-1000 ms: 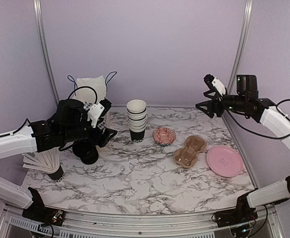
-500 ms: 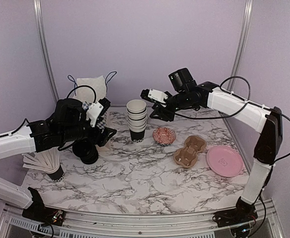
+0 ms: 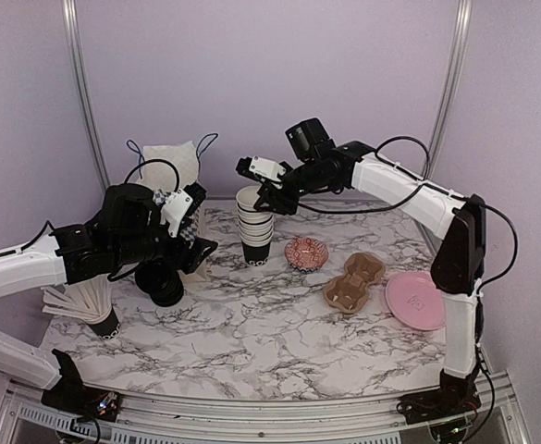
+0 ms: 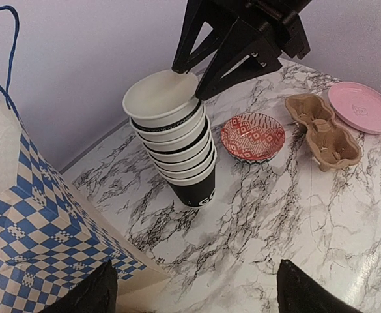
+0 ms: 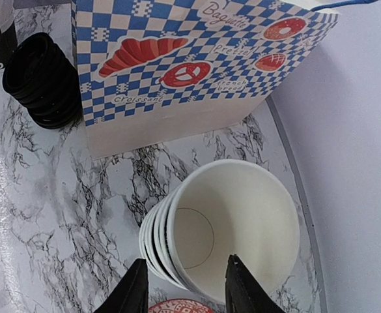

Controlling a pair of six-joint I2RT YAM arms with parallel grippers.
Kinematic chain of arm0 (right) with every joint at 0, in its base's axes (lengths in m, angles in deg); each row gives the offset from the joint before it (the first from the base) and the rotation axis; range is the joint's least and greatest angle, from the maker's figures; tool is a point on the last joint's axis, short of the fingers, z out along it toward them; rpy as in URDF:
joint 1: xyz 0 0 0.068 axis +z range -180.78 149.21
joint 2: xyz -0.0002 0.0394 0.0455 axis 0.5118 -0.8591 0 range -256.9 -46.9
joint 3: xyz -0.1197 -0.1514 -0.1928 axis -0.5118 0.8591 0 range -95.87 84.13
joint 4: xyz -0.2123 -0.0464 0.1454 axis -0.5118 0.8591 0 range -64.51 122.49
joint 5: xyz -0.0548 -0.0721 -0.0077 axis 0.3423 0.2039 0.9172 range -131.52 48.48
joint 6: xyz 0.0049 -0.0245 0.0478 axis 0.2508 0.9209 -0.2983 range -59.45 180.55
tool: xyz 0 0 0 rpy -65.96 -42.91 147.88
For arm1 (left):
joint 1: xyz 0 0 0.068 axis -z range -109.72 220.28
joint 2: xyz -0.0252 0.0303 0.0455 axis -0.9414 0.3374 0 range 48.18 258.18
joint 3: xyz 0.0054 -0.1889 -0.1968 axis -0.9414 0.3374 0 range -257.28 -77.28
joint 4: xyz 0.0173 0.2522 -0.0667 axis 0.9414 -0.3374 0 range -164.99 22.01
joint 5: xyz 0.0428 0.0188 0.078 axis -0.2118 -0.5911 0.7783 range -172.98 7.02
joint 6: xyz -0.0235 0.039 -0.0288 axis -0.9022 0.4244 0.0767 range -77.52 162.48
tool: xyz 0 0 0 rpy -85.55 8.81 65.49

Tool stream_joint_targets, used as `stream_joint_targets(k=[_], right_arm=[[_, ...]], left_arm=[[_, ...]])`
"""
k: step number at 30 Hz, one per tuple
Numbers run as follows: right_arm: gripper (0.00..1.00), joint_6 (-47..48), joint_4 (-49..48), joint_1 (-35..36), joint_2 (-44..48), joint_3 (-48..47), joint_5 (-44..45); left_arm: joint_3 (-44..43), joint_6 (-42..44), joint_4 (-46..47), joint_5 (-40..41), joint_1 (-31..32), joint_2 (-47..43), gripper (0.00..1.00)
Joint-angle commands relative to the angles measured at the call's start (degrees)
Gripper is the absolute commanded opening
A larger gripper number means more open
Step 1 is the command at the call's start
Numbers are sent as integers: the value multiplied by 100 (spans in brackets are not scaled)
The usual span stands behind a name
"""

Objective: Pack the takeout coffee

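Swung across from the right rear, the right end effector (image 5: 187, 264) now straddles the top cup's (image 5: 236, 228) rim on the cup stack (image 3: 254, 242) at the tabletop's (image 3: 279, 342) back, jaws narrowed but not visibly pinching. No lidded coffee shows yet. It would be best to seat one finger inside, squeeze gently and lift straight up. The left end effector (image 4: 197, 267) hangs released.

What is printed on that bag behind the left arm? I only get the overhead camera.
Observer: The right wrist camera shows the paper bag blue-checked, with a croissant, pretzel and doughnut.
Operator: And the dark lump beside it?
Observer: A stack of black lids.
Operator: Is the top cup empty?
Observer: Yes, the top cup is bare white inside; the right gripper has one finger over its mouth, one outside.
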Motion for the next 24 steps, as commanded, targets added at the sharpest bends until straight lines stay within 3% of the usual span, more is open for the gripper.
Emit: stream_joint_targets(k=[1,13,19,24], right_arm=[[38,5,288,134,-196,-302,-254],[19,-110,214,129,-467,-490,-142],[4,-115,102,131,-490,-539,-56],[0,-78,-23,129,-496,-752,151]], left_arm=[[-4,87,-56,28,4,-177,85],[6,98,-57,19,12,-216,85],[6,112,-47,9,6,-234,85],[6,115,-48,8,9,-242,85]])
